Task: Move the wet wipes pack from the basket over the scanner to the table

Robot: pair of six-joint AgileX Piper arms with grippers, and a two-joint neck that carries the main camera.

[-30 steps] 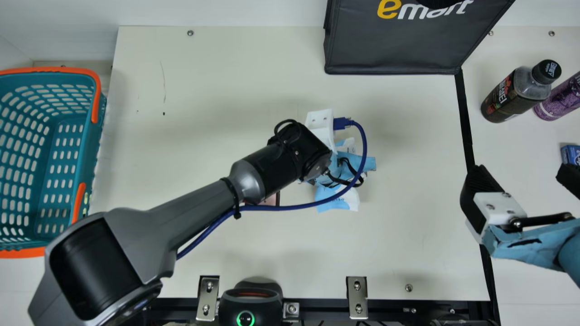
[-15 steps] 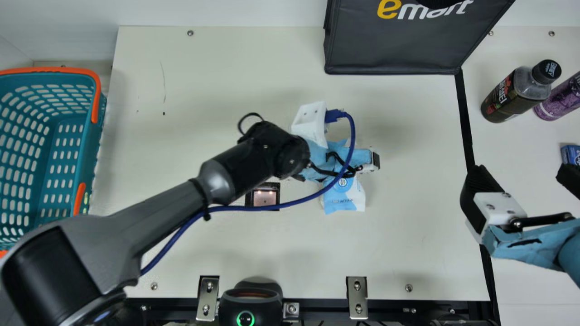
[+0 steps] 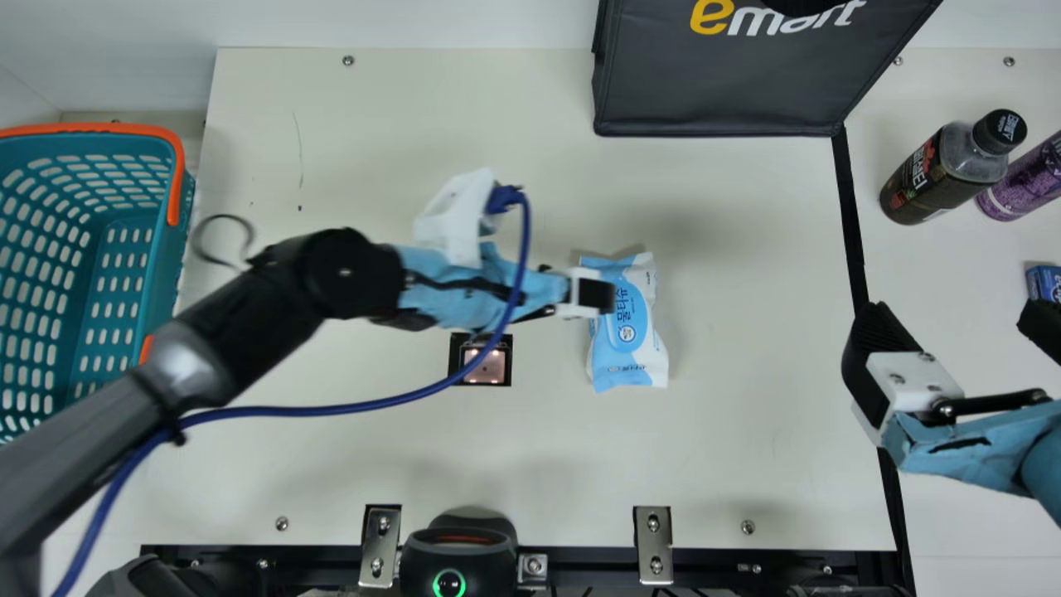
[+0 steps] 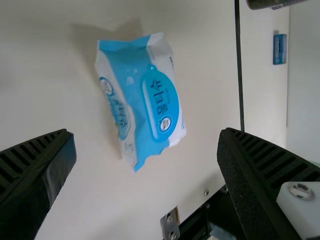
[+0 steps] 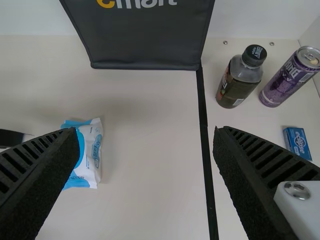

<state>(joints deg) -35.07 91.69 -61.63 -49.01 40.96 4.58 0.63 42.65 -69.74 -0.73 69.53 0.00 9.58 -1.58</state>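
My left gripper (image 3: 593,296) is over the table, its finger end above the left edge of the blue and white wet wipes pack (image 3: 628,340). In the left wrist view the same gripper (image 4: 146,134) is open, and the wipes pack (image 4: 162,105) lies flat on the table beyond the fingers. The scanner (image 3: 485,366) is set in the table, left of the pack. At the right edge stands my right gripper (image 3: 957,319), open; in its wrist view this gripper (image 5: 146,132) holds nothing, and the pack (image 5: 93,155) is partly behind one finger.
The teal basket (image 3: 181,249) with orange handles is at the far left. A black bag (image 3: 721,91) stands at the back. Beyond the black strip on the right are a dark bottle (image 3: 941,170), a purple can (image 3: 1028,178) and a small blue box (image 3: 1046,283).
My left arm has drawn away to the left from over the pack, uncovering it and the scanner. The pack stays on the table, released. The right arm has kept still.
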